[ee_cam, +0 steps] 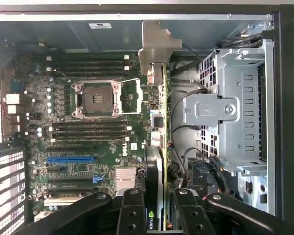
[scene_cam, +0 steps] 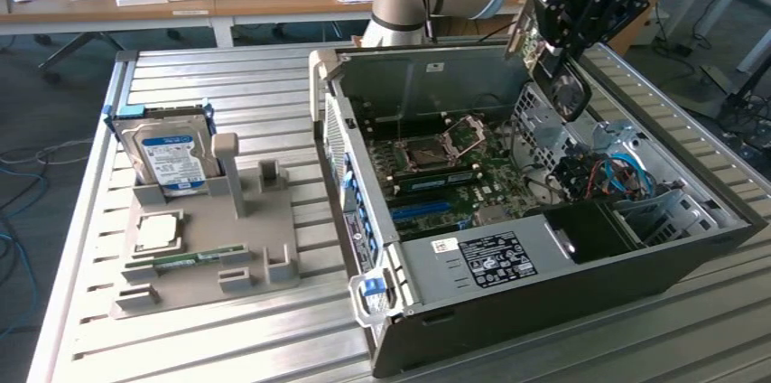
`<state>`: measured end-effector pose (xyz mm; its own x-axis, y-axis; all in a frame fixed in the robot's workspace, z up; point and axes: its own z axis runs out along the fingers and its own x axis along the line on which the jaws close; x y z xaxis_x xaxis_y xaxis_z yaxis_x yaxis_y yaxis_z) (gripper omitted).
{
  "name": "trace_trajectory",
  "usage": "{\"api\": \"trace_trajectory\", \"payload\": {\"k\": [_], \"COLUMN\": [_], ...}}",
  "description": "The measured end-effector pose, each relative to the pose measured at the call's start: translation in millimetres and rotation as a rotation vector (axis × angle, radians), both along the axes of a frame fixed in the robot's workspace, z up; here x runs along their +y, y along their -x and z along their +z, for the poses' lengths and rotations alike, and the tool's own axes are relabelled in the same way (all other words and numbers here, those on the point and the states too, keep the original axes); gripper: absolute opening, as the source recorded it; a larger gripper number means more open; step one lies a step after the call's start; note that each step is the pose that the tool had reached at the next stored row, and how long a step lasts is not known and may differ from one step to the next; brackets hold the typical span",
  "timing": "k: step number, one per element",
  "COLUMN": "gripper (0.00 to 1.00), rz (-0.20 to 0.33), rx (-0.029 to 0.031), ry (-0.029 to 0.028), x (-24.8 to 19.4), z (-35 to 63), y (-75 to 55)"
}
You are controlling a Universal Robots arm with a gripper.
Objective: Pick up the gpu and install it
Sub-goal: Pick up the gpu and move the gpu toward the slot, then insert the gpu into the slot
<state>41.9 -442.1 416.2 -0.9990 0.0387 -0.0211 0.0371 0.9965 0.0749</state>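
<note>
Worktop: slatted aluminium table (scene_cam: 229,71). Open black tower PC case (scene_cam: 543,311) lies on its side on the half toward the exterior view's right. Green motherboard (scene_cam: 446,175) faces up inside it.

Grey moulded parts fixture (scene_cam: 259,229) sits near the worktop edge on the exterior view's left. It carries the thick blue-labelled hard drive (scene_cam: 169,157), a square silver processor chip (scene_cam: 157,232) and a small green memory stick (scene_cam: 181,261).

Black two-finger gripper (scene_cam: 564,44) is clenched on the gpu (scene_cam: 566,89), a thin dark expansion card with a round fan and a silvery end bracket.

Progress: pick-up done. The card is off the fixture and hangs over the case's far corner, clear of the board. Install not done, as it's seated in no slot.

Exterior view gives the card's height above the case, plus the fixture contents.

Wrist view looks straight down the gripper (ee_cam: 160,205):
- gpu (ee_cam: 158,122) edge-on, black fingers (ee_cam: 132,215) on both faces
- bracket (ee_cam: 156,44) at the end away from the fingers
- card runs between the board (ee_cam: 88,147) and the perforated steel drive cage (ee_cam: 235,107)
- long blue expansion slot (ee_cam: 71,159) is well apart from the card, empty
</note>
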Motion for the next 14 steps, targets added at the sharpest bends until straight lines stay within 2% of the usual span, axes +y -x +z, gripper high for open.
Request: {"api": "trace_trajectory", "payload": {"k": [14], "gripper": [0.26], "rz": [0.003], "rx": [0.0000], "ry": [0.0000], "x": [0.0], "z": [0.0], "y": [-0.1]}}
